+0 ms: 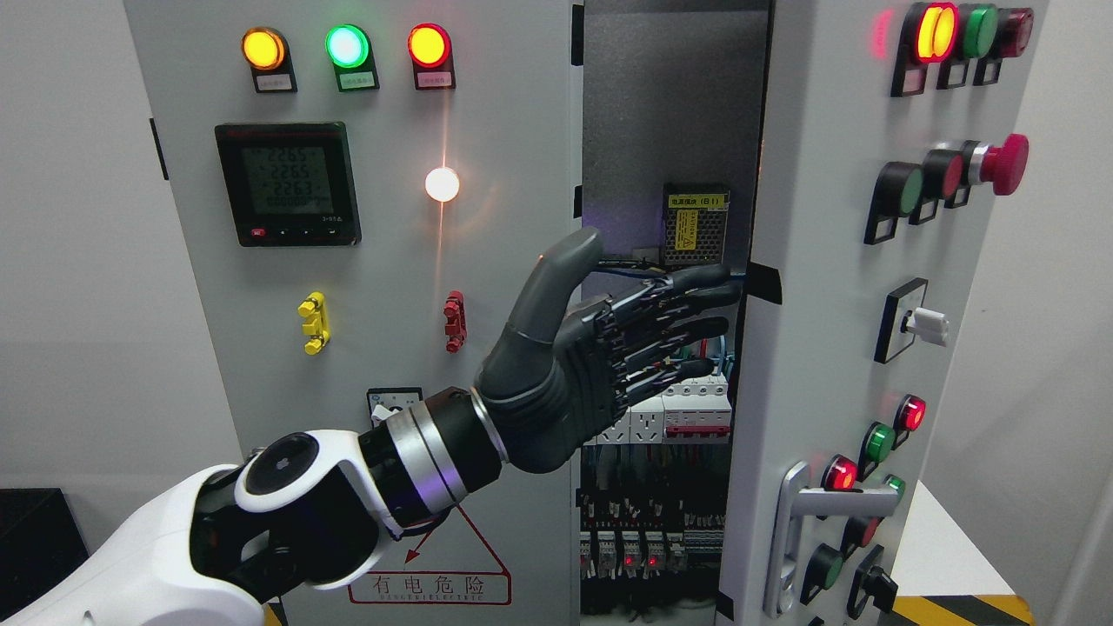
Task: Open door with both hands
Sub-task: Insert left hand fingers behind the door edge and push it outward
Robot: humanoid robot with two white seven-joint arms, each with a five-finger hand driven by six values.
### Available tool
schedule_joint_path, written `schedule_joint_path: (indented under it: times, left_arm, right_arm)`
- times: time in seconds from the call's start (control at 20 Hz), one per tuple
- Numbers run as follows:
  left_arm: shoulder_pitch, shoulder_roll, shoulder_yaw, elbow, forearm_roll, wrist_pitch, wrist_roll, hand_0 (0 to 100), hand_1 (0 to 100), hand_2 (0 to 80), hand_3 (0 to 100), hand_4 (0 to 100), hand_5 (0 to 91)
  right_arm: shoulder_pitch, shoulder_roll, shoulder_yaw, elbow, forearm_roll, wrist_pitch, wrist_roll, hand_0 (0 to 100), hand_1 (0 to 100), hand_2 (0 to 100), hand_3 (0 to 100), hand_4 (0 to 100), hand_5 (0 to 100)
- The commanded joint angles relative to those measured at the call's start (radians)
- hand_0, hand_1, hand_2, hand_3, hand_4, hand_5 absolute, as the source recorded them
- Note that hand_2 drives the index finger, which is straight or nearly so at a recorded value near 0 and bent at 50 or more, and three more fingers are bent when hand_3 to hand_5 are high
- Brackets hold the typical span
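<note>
In the head view, the left hand (600, 348) — dark grey, jointed, on a white arm from the lower left — reaches across the gap between the two grey metal cabinet doors. Its fingers (696, 304) are stretched out nearly straight, thumb raised, gripping nothing; the fingertips lie at the inner edge of the right-hand door (809, 348), whether touching cannot be told. That door stands ajar, swung outward, its silver lever handle (826, 513) low on the panel. The left-hand door (391, 348) stays flat. Between the edges a narrow opening shows breakers (687, 413) and wiring.
</note>
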Motion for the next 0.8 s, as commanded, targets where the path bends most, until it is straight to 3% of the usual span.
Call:
schedule_joint_path:
  times: [0.0, 0.75]
  left_arm:
    - [-0.041, -0.143, -0.059, 0.071, 0.012, 0.0, -0.004, 0, 0, 0.0, 0, 0, 0.0]
    - [-0.061, -0.193, -0.06, 0.06, 0.012, 0.009, -0.004, 0, 0, 0.0, 0, 0, 0.0]
  right_arm:
    - [0.0, 0.0, 0.0, -0.001, 0.0, 0.0, 0.0, 19, 0, 0, 0, 0, 0]
    - [0.0, 0.0, 0.0, 0.0, 0.0, 0.0, 0.0, 19, 0, 0, 0, 0, 0]
